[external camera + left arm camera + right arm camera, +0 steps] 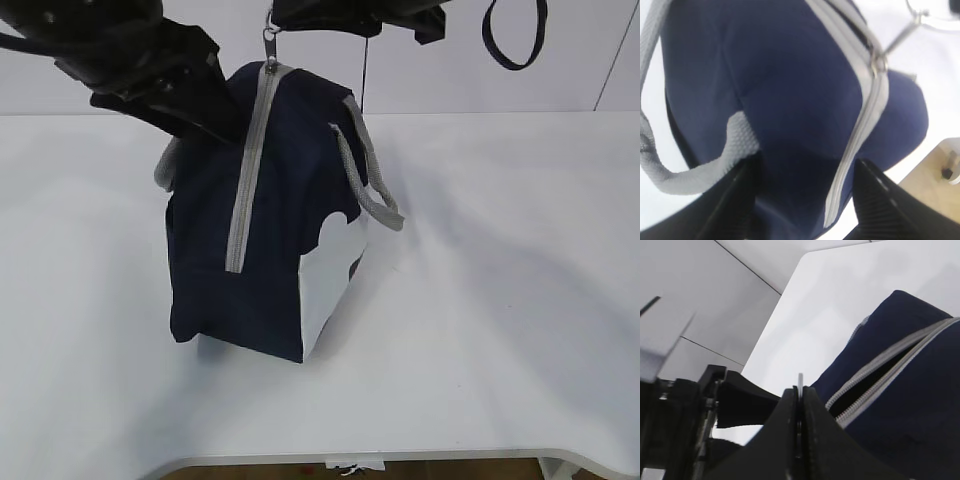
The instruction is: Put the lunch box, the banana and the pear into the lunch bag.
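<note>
White tabletop (520,330), seen from the front at a downward slant; it carries a single object, the lunch bag (270,260), which stands left of centre, tilted so that its top leans toward the right. The lunch bag is boxy navy-blue fabric with a white side panel (330,290) facing the viewer's right. No brand, label or writing is legible on any surface.

Grey zipper (248,170) runs up the front face of the lunch bag to its peak. In the right wrist view the zipper's two tracks stand apart near the top, leaving a dark slit; the interior is not visible. The lunch box, the banana and the pear do not appear in any view.

Grey webbing handles: one (372,180) hangs over the right shoulder of the lunch bag, the other (167,170) shows at the left, beside the left arm.

Left hand (805,200): released, its two dark fingers (735,200) spread on either side of the navy fabric, with the zipper between them. Whether the pads touch the cloth cannot be told.

Right hand (799,430): clenched, the fingers pressed together on a thin metal piece that stands up between their tips. In the exterior view the ring zipper pull (270,38) rises from the peak of the lunch bag straight to this hand at the top edge, consistent with a grasp on the pull.

A black strap loop (515,40) hangs against the rear wall, upper right.
</note>
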Robot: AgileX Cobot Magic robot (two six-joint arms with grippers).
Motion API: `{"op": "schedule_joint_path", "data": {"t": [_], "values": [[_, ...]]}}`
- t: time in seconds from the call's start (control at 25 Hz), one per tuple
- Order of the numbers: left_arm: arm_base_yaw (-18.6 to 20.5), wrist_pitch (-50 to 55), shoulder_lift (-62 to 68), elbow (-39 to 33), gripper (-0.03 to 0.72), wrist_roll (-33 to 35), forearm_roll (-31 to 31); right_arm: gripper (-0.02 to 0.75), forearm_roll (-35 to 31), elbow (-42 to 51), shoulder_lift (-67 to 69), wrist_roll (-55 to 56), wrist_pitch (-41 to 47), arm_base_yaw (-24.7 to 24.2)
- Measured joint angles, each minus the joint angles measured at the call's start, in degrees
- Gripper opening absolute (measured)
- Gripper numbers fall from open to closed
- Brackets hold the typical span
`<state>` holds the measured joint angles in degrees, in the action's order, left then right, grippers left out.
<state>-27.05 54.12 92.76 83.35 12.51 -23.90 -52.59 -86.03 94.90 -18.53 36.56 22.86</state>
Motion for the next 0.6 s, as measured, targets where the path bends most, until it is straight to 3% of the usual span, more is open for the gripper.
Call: {"op": "schedule_joint_path", "data": {"t": [0.16,0.36,0.44,0.6], "values": [[0.0,-0.4,1.6,0.0,0.373,-0.4,-0.3,0.001,-0.5,0.0,0.0,-0.5,0.1,0.0],[0.0,-0.1,2.2,0.0,0.046,1.6,-0.4,0.001,-0.5,0.0,0.0,-0.5,0.5,0.0],[0.0,0.6,2.2,0.0,0.006,3.8,-0.4,0.001,-0.5,0.0,0.0,-0.5,0.7,0.0],[0.0,2.0,2.2,0.0,-0.006,12.0,0.3,0.001,-0.5,0.0,0.0,-0.5,1.2,0.0]]}}
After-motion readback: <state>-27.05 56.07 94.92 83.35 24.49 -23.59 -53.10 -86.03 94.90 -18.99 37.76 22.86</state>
